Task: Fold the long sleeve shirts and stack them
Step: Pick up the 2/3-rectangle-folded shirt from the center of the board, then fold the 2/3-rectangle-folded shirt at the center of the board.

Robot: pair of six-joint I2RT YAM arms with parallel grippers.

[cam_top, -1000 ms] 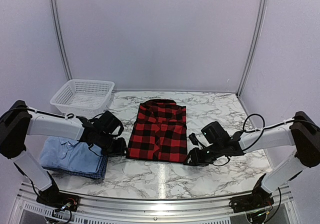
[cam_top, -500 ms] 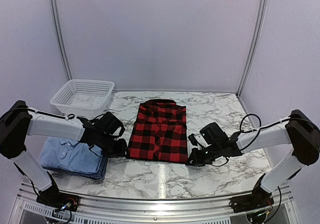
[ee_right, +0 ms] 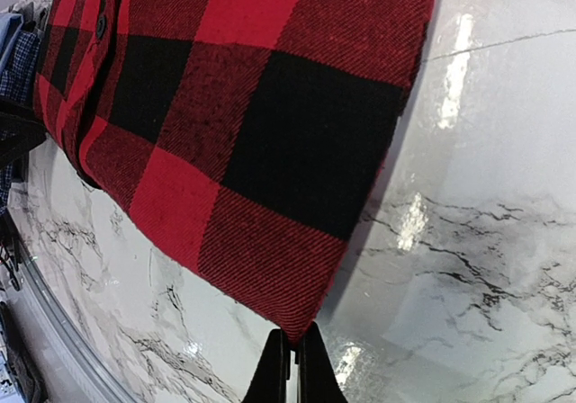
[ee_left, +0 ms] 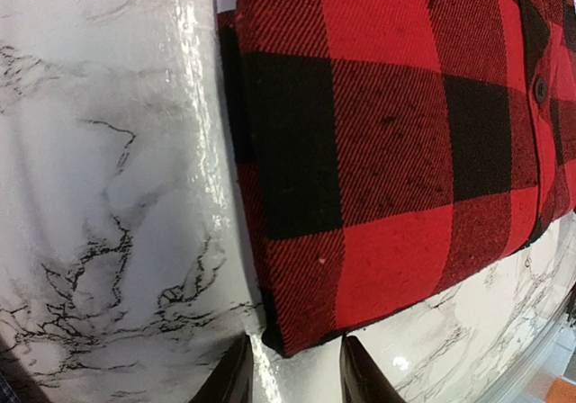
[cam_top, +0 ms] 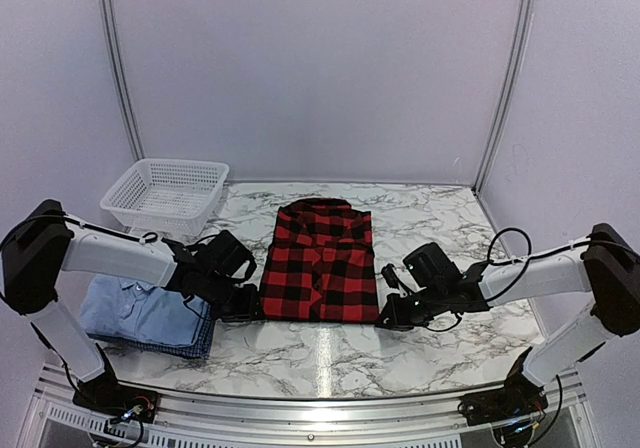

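Observation:
The red-and-black plaid shirt (cam_top: pixel 321 262) lies folded on the marble table, collar toward the back wall. My left gripper (cam_top: pixel 248 308) is open at its near left corner; in the left wrist view the corner of the shirt (ee_left: pixel 360 151) sits between my spread fingertips (ee_left: pixel 236 376), apart from them. My right gripper (cam_top: pixel 384 318) is shut on the near right corner of the plaid shirt (ee_right: pixel 261 133), pinching its tip. The light blue shirt (cam_top: pixel 140 308) lies folded on the blue checked shirt (cam_top: pixel 195 343) at the left.
A white mesh basket (cam_top: pixel 166 196) stands at the back left. The table's metal front rail (cam_top: pixel 320 408) runs below the arms. Bare marble (cam_top: pixel 330 353) lies in front of the plaid shirt.
The left gripper has slid right to the plaid shirt's near left corner. The right gripper has closed in on the near right corner, and the shirt's front edge has shifted slightly.

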